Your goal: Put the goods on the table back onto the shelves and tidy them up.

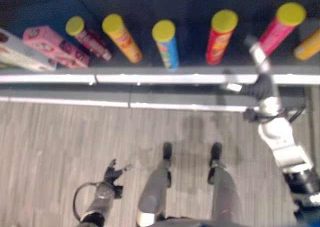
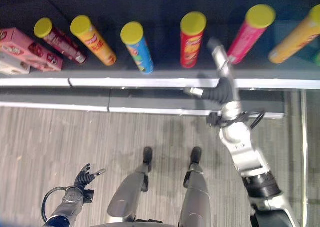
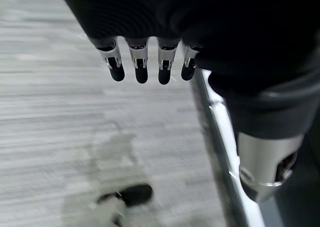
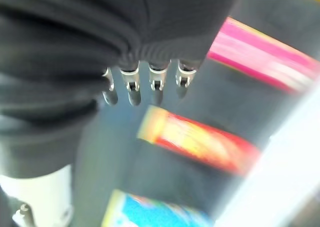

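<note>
Several tall cans with yellow lids stand in a row on the dark shelf [image 1: 150, 78]: a dark red can [image 1: 87, 37], an orange can [image 1: 121, 37], a blue can [image 1: 166, 43], a red can [image 1: 220, 36] and a pink can [image 1: 280, 27]. My right hand [image 2: 226, 74] reaches over the shelf edge into the gap between the red and pink cans. Its fingers [image 4: 145, 82] are straight and hold nothing; past them lie the pink can [image 4: 265, 54] and red can [image 4: 200, 142]. My left hand [image 1: 112, 173] hangs low over the floor, fingers [image 3: 140, 62] relaxed and empty.
A pink box [image 1: 55, 47] and a white box [image 1: 22, 54] lie at the shelf's left end. Another orange can [image 1: 307, 46] stands at the far right. A lower silver rail [image 1: 150, 105] runs in front of the shelf above the grey wood-pattern floor [image 1: 50, 147].
</note>
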Controlling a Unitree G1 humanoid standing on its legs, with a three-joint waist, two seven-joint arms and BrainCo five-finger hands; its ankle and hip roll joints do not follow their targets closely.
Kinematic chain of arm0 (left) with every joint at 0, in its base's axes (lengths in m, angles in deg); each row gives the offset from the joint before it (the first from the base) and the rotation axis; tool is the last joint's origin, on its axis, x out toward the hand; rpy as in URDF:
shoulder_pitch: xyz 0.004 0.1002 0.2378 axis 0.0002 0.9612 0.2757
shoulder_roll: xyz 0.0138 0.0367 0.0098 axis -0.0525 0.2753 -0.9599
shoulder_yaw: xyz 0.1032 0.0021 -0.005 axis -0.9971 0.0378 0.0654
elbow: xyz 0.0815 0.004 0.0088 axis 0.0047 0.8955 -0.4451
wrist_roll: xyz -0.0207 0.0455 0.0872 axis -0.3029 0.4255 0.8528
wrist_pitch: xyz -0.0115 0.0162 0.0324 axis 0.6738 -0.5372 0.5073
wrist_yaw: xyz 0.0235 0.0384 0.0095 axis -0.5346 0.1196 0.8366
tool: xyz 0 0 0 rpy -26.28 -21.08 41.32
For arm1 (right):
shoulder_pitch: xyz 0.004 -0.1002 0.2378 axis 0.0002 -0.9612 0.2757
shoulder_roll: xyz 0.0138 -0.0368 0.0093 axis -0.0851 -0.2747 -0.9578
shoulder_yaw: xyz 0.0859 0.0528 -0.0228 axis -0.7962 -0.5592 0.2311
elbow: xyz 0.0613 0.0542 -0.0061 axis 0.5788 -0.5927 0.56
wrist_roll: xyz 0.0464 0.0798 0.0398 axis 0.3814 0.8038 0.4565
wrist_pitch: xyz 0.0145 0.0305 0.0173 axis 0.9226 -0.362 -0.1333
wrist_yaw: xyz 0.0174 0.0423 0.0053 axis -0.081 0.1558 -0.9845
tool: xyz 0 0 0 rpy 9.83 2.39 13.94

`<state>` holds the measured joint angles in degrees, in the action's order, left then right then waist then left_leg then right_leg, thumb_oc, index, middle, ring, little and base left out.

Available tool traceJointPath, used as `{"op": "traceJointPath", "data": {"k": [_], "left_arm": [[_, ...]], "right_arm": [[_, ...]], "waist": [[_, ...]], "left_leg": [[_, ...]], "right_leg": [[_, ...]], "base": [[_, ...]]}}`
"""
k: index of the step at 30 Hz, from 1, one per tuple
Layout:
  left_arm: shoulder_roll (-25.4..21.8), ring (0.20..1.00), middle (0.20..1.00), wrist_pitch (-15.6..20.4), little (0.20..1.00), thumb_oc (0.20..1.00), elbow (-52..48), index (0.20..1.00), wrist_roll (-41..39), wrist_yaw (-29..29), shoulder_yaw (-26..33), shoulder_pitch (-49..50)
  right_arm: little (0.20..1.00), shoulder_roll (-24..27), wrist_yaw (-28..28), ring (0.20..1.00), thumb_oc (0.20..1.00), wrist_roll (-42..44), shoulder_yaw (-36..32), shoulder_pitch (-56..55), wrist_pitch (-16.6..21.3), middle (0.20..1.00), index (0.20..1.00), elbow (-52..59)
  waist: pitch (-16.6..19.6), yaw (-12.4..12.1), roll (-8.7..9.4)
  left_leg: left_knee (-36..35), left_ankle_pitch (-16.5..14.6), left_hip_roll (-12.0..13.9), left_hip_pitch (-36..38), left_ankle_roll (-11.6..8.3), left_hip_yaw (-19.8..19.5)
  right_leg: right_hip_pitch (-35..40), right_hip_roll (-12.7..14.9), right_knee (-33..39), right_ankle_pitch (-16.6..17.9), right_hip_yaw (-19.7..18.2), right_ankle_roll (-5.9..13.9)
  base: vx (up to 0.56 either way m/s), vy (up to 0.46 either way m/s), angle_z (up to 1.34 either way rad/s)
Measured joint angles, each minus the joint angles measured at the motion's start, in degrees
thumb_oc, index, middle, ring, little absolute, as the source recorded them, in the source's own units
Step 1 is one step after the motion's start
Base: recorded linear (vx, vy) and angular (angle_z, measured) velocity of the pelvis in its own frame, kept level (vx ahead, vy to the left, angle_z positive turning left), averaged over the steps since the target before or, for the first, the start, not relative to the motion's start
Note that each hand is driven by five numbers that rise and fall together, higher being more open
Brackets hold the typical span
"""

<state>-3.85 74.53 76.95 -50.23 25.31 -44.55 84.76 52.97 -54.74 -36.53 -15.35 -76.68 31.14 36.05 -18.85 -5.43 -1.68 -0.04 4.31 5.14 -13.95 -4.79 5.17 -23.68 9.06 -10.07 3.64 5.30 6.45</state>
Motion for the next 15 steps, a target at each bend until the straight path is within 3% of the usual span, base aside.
{"op": "traceJointPath", "data": {"k": [2,5,9,15], "left_arm": [[0.2,1.0,1.0,0.1,1.0,1.0,1.1,1.0,0.6,-1.8,-0.1,0.1],[0.3,1.0,1.0,0.2,1.0,1.0,2.4,1.0,1.7,-3.1,-0.7,0.4],[1.8,1.0,1.0,0.1,1.0,1.0,4.4,1.0,1.7,-4.1,-3.0,0.5],[2.7,1.0,1.0,-0.3,1.0,1.0,5.3,1.0,1.6,-4.3,-5.4,1.1]], "right_arm": [[1.0,0.4,-7.2,1.0,1.0,5.1,2.8,-3.7,-3.2,1.0,1.0,-11.7],[1.0,-2.4,-11.3,1.0,1.0,5.1,4.3,-6.7,-5.0,1.0,1.0,-28.2],[1.0,-10.2,-8.6,1.0,1.0,1.6,1.5,-7.2,-7.5,1.0,1.0,-51.8],[1.0,-14.5,-3.6,1.0,1.0,0.1,-6.2,-7.0,-8.5,1.0,1.0,-66.2]], "waist": [[1.5,0.3,0.29],[3.2,0.6,0.77],[5.2,1.2,0.56],[9.8,2.1,0.42]], "left_leg": [[-1.2,0.0,0.3,2.6,-0.05,0.0],[-2.0,-0.2,0.5,4.9,-0.26,0.1],[-3.1,-0.4,0.7,8.8,-0.24,0.4],[-4.1,-1.4,0.8,11.0,0.18,1.1]], "right_leg": [[3.1,-0.4,1.7,0.2,0.2,0.17],[5.7,-0.7,3.1,0.2,0.3,0.27],[9.3,-0.9,4.3,0.2,0.3,0.4],[10.6,-1.2,4.1,-0.1,-0.3,0.46]], "base": [[0.01,-0.033,-0.04],[0.03,-0.021,-0.02],[0.05,-0.026,-0.05],[0.06,-0.013,-0.06]]}}
